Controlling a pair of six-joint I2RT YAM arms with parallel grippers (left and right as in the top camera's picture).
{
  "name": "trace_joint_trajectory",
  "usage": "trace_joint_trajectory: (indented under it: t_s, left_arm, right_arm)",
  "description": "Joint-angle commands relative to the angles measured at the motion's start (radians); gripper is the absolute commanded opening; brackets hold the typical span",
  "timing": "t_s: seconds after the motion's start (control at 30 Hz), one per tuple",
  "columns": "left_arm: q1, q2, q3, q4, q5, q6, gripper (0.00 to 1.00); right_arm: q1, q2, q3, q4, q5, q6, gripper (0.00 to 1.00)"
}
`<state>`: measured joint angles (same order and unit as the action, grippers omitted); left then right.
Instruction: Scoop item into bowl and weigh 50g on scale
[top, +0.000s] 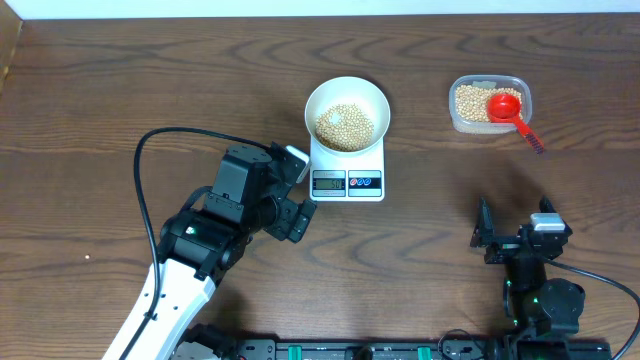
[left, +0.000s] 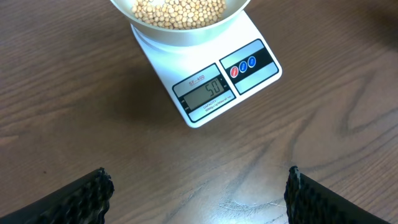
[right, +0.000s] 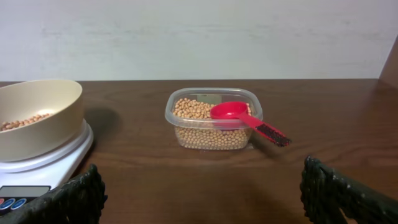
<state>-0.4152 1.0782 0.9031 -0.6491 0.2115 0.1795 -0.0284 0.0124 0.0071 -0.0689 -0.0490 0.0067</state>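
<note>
Beans (top: 346, 124): a heap of small pale tan beans is being held in the bowl. More are being held in the clear tub at the far right.
Bowl (top: 374, 92): the round white bowl is being carried upright on the platform of the scale, with its rim overhanging the platform's sides.
Scale (top: 330, 160): the small white scale is being supported by the desk near the middle, with its front edge turned toward the arms.
Display (left: 208, 93): "50" is being shown on the grey screen in the left wrist view. Small round buttons (left: 243, 66) are being shown just beside it.
Tub (top: 455, 110): the clear plastic tub is being supported by the desk to the right of the scale, well apart from it and partly filled with beans.
Scoop (top: 505, 104): the red scoop is being rested in the tub, cup on the beans, with its handle being propped over the rim toward the near right.
Left tool (left: 198, 177): its fingers are being held wide apart with nothing between them. It is being held near the scale's front edge, not touching it.
Right tool (right: 200, 180): its fingers are being held wide apart with nothing between them. It is being held well above the desk at the near right, facing the tub and well apart from it.
Desk (top: 120, 90): dark brown wood grain is being shown all round.
Cable (top: 140, 170): a black loop is being held in the air beside the left arm.
</note>
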Motion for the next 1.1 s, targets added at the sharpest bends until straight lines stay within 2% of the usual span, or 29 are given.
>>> trace_joint_trajectory:
  t_s: [0.0,0.47,0.6,0.87,1.07]
  left_arm:
    - [-0.003,-0.001,-0.004,-0.001,0.012,-0.006,0.91]
    - [-0.002,-0.045,-0.005,0.0,-0.006,-0.005,0.91]
    - [0.0,-0.233,-0.017,0.002,-0.119,-0.005,0.91]
    - [0.071,-0.544,-0.047,0.009,-0.119,-0.005,0.91]
    - [0.124,-0.756,-0.183,0.128,-0.119,-0.006,0.91]
  right_arm:
    - [0.01,-0.007,-0.002,-0.002,-0.01,0.007,0.99]
    - [0.01,-0.007,-0.002,-0.002,-0.01,0.007,0.99]
    - [0.01,-0.007,-0.002,-0.002,-0.01,0.007,0.99]
    - [0.01,-0.007,-0.002,-0.002,-0.01,0.007,0.99]
    - [0.01,-0.007,-0.002,-0.002,-0.01,0.007,0.99]
